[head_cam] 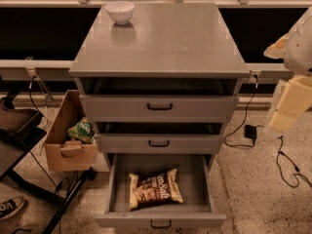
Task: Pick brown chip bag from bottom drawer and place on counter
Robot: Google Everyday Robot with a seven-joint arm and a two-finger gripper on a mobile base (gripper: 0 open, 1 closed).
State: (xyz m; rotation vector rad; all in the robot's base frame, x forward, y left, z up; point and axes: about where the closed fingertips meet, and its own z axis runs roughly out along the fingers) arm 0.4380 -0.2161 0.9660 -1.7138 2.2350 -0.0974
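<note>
The gripper (291, 101) is seen at the right edge of the view as a cream, blocky shape partly cut off by the frame. It is held beside the cabinet's right side at about the height of the upper drawers. It is open. It is well apart from the brown chip bag (155, 189).

The bag is laid flat on the floor of the bottom drawer (112, 189), which is pulled fully out. The bag's crinkled dark brown skin is edged in cream-yellow and marked with white script, and it is tilted slightly. The drawer is a shallow grey box with a small black bar handle on its front panel. Nothing is set over the bag.

Above it, the middle drawer (159, 143) and top drawer (158, 106) are faced in the same matte grey, each with a black handle. The counter (161, 43) is a smooth, flat grey rectangle overhanging the cabinet sides. A round white bowl (120, 11) is placed near its far left corner.

To the left, an open cardboard box (63, 126) is set against the cabinet, with a green bag (82, 129) inside. A dark stand (14, 130) and a shoe (10, 207) are seen further left. On the right, what is probably a power adapter (251, 130) and a thin black cable (285, 165) lie on the speckled floor (253, 189).
</note>
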